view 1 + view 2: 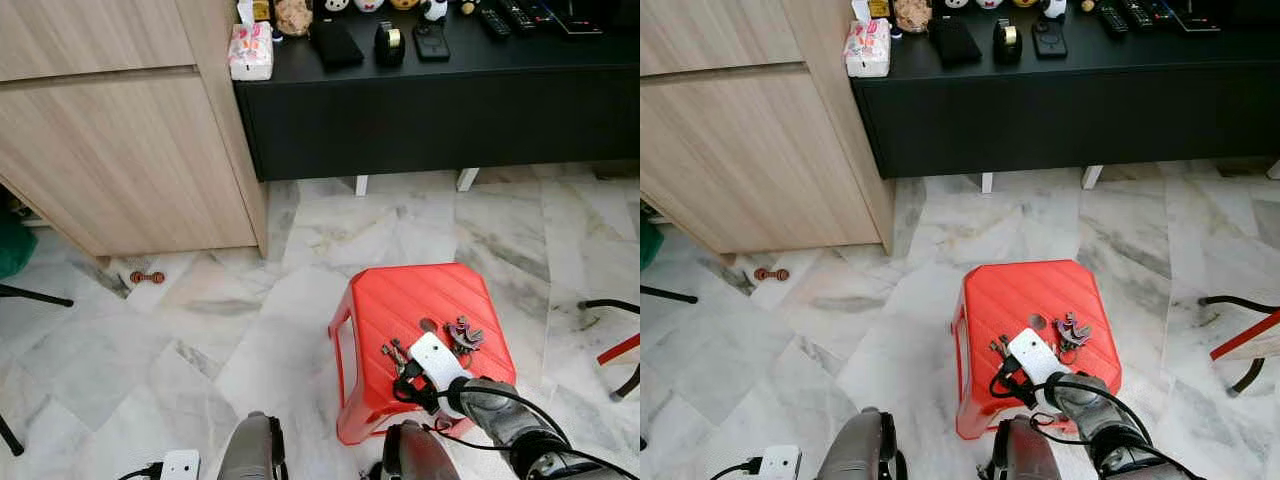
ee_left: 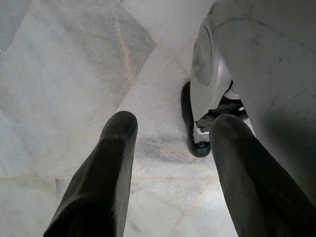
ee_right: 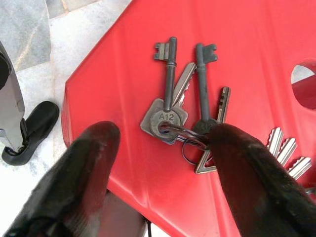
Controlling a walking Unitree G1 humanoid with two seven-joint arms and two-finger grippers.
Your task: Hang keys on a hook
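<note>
The left hand (image 2: 165,163) is hanging idle over the marble floor (image 2: 64,64), its fingers spread and gripping nothing.

The risk is sitting at the red stool (image 1: 400,300), the surface carrying the keys (image 3: 185,118). The bunch is lying flat on smooth plastic, so closing fingers could be skating over the thin blades, or pushing the whole ring toward the stool's near edge and onto the floor. Catching one key alone could be leaving the rest swinging and twisting loose.

The right hand (image 3: 163,163) is hovering low over the stool, fingers wide apart and straddling the bunch; one fingertip (image 3: 232,148) is appearing to touch the ring, but nothing is being gripped yet.
</note>
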